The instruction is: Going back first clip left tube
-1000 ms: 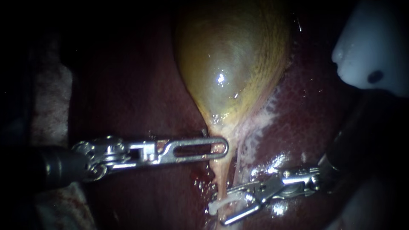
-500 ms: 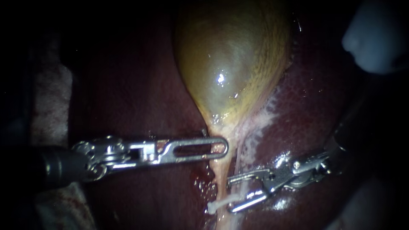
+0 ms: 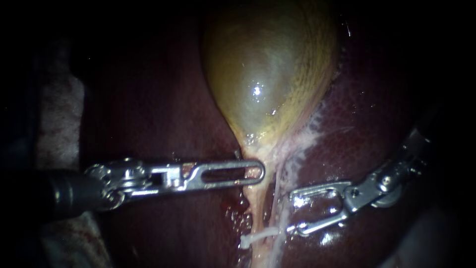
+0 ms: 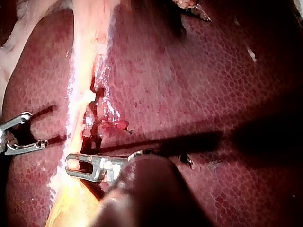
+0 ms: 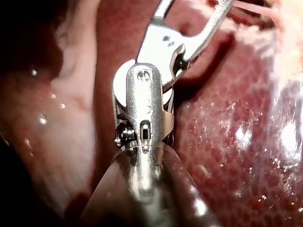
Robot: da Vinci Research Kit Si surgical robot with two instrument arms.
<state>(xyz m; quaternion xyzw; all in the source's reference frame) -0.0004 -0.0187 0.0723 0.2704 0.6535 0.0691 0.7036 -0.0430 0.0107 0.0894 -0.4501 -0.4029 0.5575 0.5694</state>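
Backed away from the clip (image 3: 258, 238), my right instrument (image 3: 292, 211) now stands just beside the tube (image 3: 259, 208), jaws apart and empty. White and thin, the clip crosses the tube; higher on that tube, my left instrument (image 3: 258, 172) clamps it between both jaws.

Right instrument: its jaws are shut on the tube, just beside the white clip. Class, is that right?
Not quite. The right instrument has its jaws open and clear of the tube, just beside the white clip. The endoscope view shows this.
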